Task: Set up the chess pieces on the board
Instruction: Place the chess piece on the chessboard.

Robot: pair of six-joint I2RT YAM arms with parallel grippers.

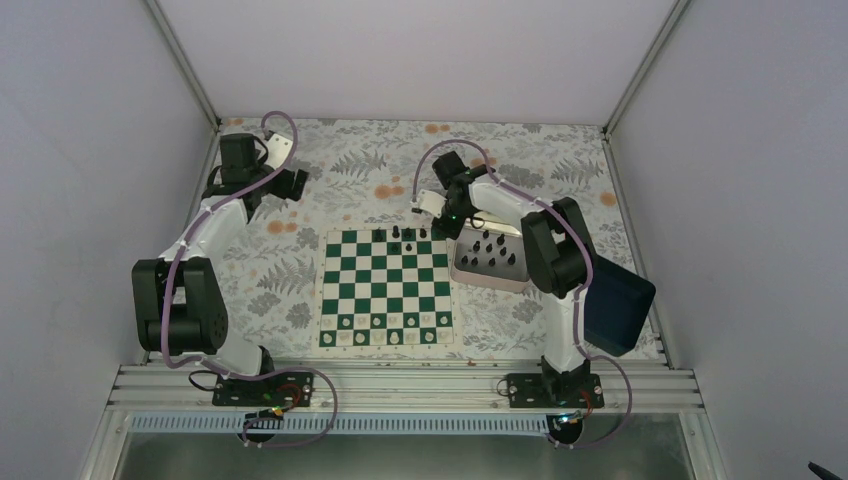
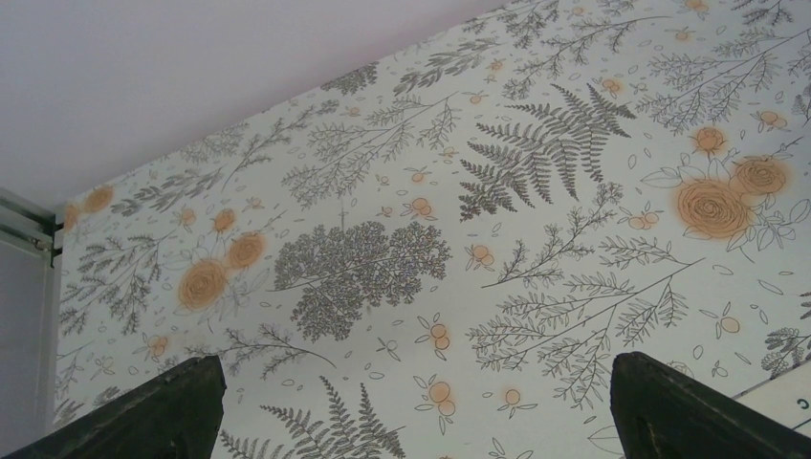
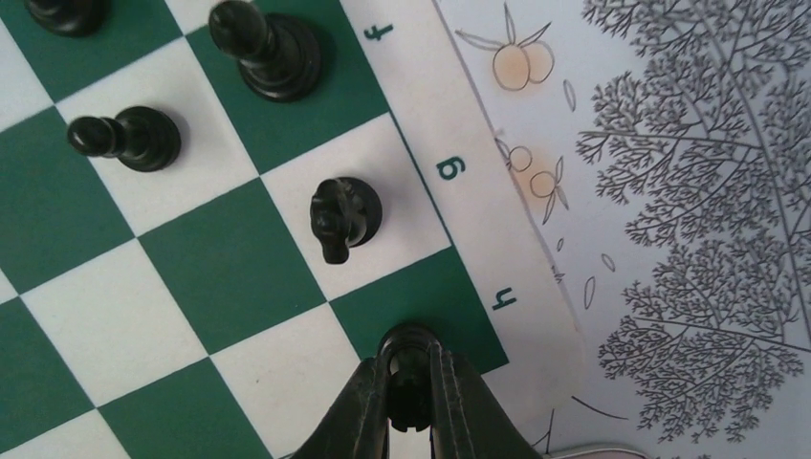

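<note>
1. White pieces (image 1: 385, 337): ranked along the 6 o'clock edge of the board (image 1: 370, 290).
2. Dark blue box (image 1: 618, 305): at 4 o'clock, apart from the board.
3. Silvery tray (image 1: 485, 284): at 2 o'clock, just beside the board. It stocks loose black chess pieces (image 1: 492, 250) within the right arm's reach.
4. Right hand (image 3: 409, 378): at the 1 o'clock corner, pinching a black piece (image 3: 409, 356) low over the green h square. Judged to be seating it. Contact with the board cannot be told.
5. Knight (image 3: 342, 215): stands on the adjoining g square.
6. Left hand (image 2: 416, 402): at 10 o'clock, fingers spread and empty above the floral tabletop (image 2: 536, 239). Likely parked clear of the work.
</note>
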